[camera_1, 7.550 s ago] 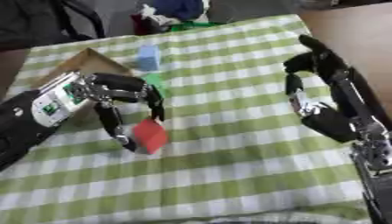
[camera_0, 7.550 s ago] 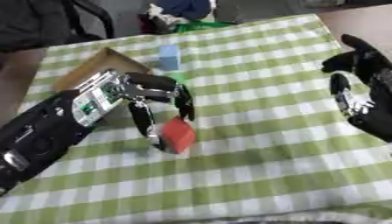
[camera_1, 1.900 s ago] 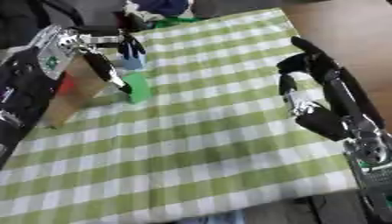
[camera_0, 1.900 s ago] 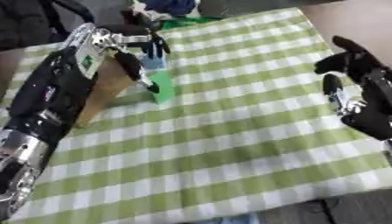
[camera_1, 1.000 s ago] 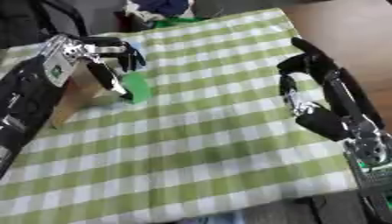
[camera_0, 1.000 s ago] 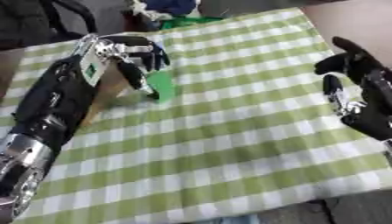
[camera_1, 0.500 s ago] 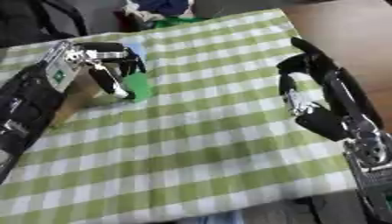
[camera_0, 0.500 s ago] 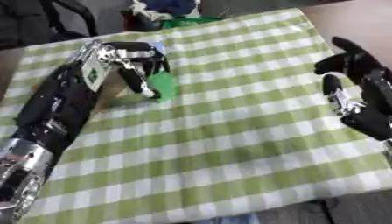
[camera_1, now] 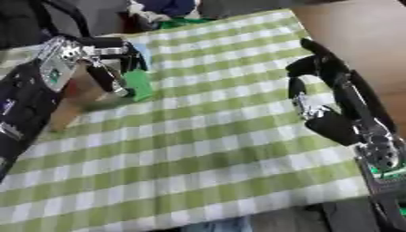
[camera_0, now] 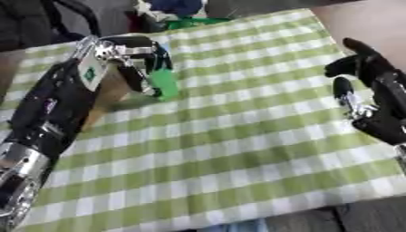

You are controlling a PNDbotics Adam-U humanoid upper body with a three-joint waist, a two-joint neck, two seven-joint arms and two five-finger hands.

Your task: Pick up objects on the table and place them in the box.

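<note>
Cloth (camera_0: pixel 238 149) bare up front. Right hand (camera_1: pixel 317 90) idle at right, fingers relaxed, holding nothing. Farther back, left hand (camera_0: pixel 131 54) curled beside green block (camera_0: pixel 165 84), just right of box (camera_0: pixel 107 93); it grips the block.

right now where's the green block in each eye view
Left eye view: the green block sits upper left, beside the left hand's curled fingers.
Right eye view: same block, upper left, slightly further left.
Shared landmark: the brown cardboard box just left of it.
</note>
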